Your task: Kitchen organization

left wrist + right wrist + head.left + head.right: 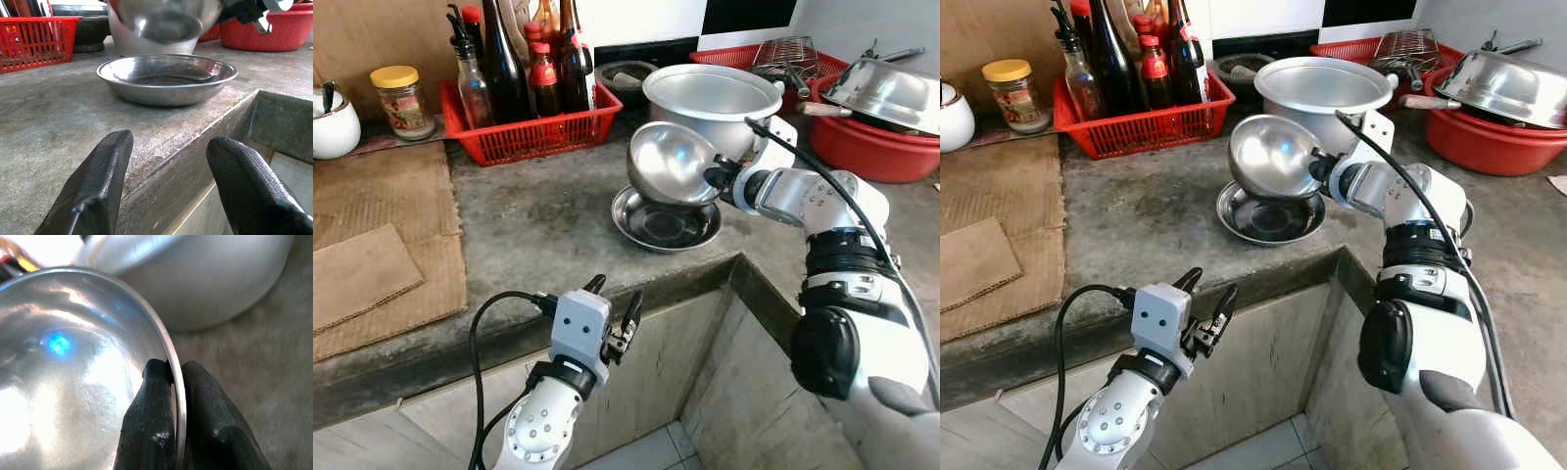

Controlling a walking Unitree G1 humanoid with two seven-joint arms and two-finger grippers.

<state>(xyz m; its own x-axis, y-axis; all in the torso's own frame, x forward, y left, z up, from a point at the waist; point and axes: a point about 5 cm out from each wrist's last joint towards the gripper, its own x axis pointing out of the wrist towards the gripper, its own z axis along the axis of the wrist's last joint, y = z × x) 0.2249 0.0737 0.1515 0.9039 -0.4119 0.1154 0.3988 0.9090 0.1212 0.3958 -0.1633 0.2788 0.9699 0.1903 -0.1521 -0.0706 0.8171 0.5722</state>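
Observation:
My right gripper [717, 177] is shut on the rim of a small steel bowl [668, 162], holding it tilted in the air just above a shallow steel plate [666, 223] on the grey counter [538, 225]. In the right wrist view the fingers [156, 426] pinch the bowl's rim [173, 382]. A large aluminium pot [710, 103] stands right behind the bowl. My left gripper [615, 313] is open with nothing in it, low at the counter's front edge and pointing toward the plate [166, 78].
A red basket [529, 132] of bottles stands at the back left, next to a jar [401, 101] and a white pot [333, 122]. Red basins [881, 147] with steel cookware sit at the back right. Cardboard [372, 245] covers the counter's left part.

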